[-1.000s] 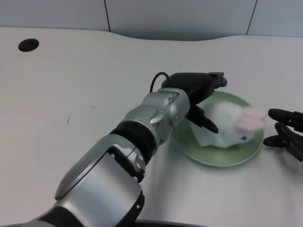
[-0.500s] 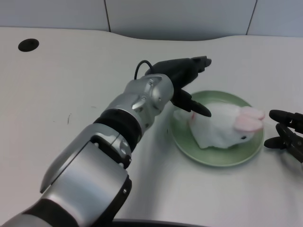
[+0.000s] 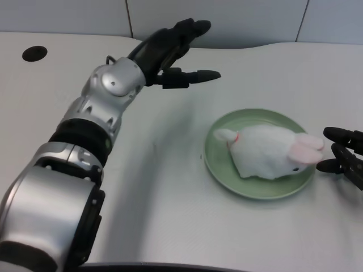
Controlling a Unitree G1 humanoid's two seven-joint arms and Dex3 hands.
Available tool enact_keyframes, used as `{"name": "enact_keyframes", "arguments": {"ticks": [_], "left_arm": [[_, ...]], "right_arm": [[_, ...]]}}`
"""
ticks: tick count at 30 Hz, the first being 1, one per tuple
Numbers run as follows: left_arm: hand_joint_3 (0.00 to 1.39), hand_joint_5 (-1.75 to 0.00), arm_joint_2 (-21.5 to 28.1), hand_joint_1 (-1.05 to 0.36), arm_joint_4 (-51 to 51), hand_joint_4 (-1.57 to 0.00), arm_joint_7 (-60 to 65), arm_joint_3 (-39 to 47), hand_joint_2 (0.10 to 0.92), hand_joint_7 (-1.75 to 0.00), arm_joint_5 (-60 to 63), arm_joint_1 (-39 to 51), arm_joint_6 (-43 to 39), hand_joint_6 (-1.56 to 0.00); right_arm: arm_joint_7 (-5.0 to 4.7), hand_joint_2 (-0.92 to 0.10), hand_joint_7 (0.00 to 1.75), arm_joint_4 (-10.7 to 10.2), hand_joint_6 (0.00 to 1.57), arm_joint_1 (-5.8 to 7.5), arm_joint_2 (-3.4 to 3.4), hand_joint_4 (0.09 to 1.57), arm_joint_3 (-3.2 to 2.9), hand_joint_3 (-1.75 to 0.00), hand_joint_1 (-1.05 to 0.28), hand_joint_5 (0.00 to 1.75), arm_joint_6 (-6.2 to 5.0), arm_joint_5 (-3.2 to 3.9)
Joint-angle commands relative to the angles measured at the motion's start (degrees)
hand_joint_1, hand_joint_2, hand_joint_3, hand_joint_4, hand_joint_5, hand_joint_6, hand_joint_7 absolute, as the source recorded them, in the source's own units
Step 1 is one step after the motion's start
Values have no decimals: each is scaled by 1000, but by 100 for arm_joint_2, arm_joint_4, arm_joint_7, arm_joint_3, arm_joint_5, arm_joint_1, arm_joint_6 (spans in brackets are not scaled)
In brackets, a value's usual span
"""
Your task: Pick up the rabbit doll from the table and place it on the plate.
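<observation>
**A:** ok so where's your bunny at right now?

**B:** You've got the fluffy white plush rabbit doll with pink ears [image 3: 266, 158] lying on its side right on the round pale green plate [image 3: 218, 164]. Head and ears point toward the robot's right side, little tail end points left. Its body sits inside the rim, but the pink ear tips reach out to the plate's right edge. Nothing is touching it.

**A:** and the hand that did the work?

**B:** Your black many-fingered left hand [image 3: 170, 48] is well apart from the plate, up toward the far left of it, raised over the white table [image 3: 170, 226]. Fingers are spread and stretched out, one pointing sideways toward the right, and there's nothing in it. So yeah, it's empty and splayed, not gripping anything.

**A:** arm?

**B:** The silver left forearm [image 3: 108, 93] runs diagonally from the bottom left corner up to that hand, with black bands at the joints. You can see a soft shadow on the tabletop beside it, between the arm and the plate.

**A:** anything else in your shot?

**B:** There's a small dark round hole in the table [image 3: 34, 54] at the far left, and grey wall panels [image 3: 227, 20] behind the table's curved back edge. The black right hand [image 3: 343, 156] sits just beside the plate's right rim, near the rabbit's ears.
</observation>
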Motion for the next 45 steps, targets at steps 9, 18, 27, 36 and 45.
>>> {"name": "enact_keyframes", "arguments": {"ticks": [9,18,27,36,45], "left_arm": [[266,-86,675,-792,-1252,-126,-1244,722,921,-67,-1163,1518,-297,-155],[243,-147,736,-679,-2932,-233,-1498,1094,921,-70,-2006,2883,602,-256],[263,-1273,732,-636,-4753,-151,-938,1489,921,-109,-2551,4249,1829,-591],[391,-1585,602,-516,-5389,-215,-631,1705,921,-771,-3089,4991,2836,-418],[492,-1744,679,-498,-5401,-261,-723,1724,921,-1344,-3490,5342,3957,-292]], "right_arm": [[-54,-921,12,37,1002,-80,-68,800,-51,-242,-426,771,123,60],[-126,-921,11,45,1003,-45,-3,812,-63,-244,-410,762,-31,62],[-409,-921,12,39,1008,1,4,814,-21,-244,-410,748,-191,-34],[-536,-921,10,-26,1009,40,-14,837,-50,-273,-388,739,-233,-5],[-577,-921,3,-17,998,48,-43,828,-5,-274,-396,727,-247,-40]]}}
